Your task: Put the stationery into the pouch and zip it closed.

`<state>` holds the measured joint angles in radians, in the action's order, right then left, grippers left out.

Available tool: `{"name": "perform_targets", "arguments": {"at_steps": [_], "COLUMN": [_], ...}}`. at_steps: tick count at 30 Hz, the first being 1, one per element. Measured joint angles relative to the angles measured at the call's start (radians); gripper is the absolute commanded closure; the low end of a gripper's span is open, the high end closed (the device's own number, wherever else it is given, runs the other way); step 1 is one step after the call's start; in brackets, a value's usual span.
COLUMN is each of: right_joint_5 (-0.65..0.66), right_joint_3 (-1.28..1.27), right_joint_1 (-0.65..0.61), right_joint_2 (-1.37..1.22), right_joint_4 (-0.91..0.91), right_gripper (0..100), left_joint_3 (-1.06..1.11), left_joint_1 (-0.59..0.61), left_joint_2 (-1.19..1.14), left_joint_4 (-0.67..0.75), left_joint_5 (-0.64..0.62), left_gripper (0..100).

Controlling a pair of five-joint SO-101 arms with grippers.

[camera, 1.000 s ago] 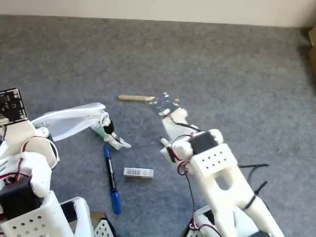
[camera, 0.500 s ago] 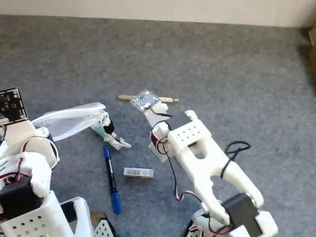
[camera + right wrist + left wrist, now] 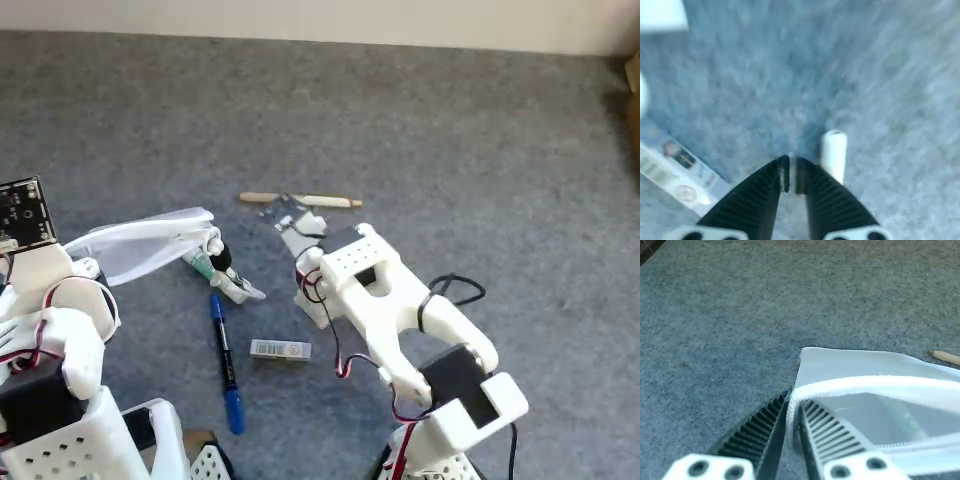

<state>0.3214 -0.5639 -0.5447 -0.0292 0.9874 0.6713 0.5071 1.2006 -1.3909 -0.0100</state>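
My left gripper (image 3: 792, 412) is shut on the zip edge of the white translucent pouch (image 3: 875, 390), which it holds open and slightly lifted at the left of the table (image 3: 150, 245). At the pouch mouth lies a green, black and white pen-like item (image 3: 222, 272). A blue pen (image 3: 225, 365) and a white eraser (image 3: 280, 350) lie nearer the front, and a wooden pencil (image 3: 300, 200) lies farther back. My right arm (image 3: 355, 275) stands mid-table. Its gripper (image 3: 791, 175) is shut on nothing, low over the carpet beside a white cylindrical end (image 3: 833, 152) and the printed white eraser (image 3: 670, 172).
Grey carpet (image 3: 480, 150) covers the table, with open room to the right and at the back. The pencil's tip (image 3: 946, 356) shows just beyond the pouch. Both arm bases stand at the front edge.
The right arm has moved a little to the left, bringing its gripper down to the carpet just behind and right of the eraser. The left arm and pouch have not moved.
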Motion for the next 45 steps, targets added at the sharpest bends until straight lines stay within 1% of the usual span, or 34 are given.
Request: {"name": "perform_targets", "arguments": {"at_steps": [4,12,16,19,21,24,26,31,36,38,43,45], "right_joint_5": [0.000,0.000,0.000,0.000,-0.012,-0.031,-0.032,-0.038,-0.038,-0.038,-0.040,-0.040], "right_joint_3": [0.000,0.000,-0.060,-0.155,-0.203,-0.213,-0.213,-0.206,-0.138,-0.104,-0.005,0.017], "right_joint_1": [-0.003,-0.055,-0.055,-0.057,-0.057,-0.051,-0.029,0.003,0.009,0.017,0.057,0.061], "right_joint_2": [-0.002,0.003,0.123,0.247,0.305,0.331,0.331,0.267,0.147,0.089,-0.041,-0.063], "right_joint_4": [-0.002,0.025,0.028,-0.014,-0.044,-0.058,-0.064,-0.084,-0.094,-0.097,-0.095,-0.095], "right_gripper": [99.5,99.5,99.5,99.1,96.1,84.8,82.0,82.2,83.0,85.8,98.1,99.5], "left_joint_3": [0.000,0.000,0.000,0.000,0.000,0.000,0.000,0.000,0.000,0.000,0.000,0.000], "left_joint_1": [0.000,0.000,0.000,0.000,0.000,0.000,0.000,0.000,0.000,0.000,0.000,0.000], "left_joint_2": [0.000,0.000,0.000,0.000,0.000,0.000,0.000,0.000,0.000,0.000,0.000,0.000], "left_joint_4": [0.000,0.000,0.000,0.000,0.000,0.000,0.000,0.000,0.000,0.000,0.000,0.000], "left_joint_5": [0.000,0.000,0.000,-0.003,-0.003,-0.020,-0.029,-0.031,-0.031,-0.031,-0.031,-0.031], "left_gripper": [99,99,99,99,99,99,99,99,99,99,99,99]}}
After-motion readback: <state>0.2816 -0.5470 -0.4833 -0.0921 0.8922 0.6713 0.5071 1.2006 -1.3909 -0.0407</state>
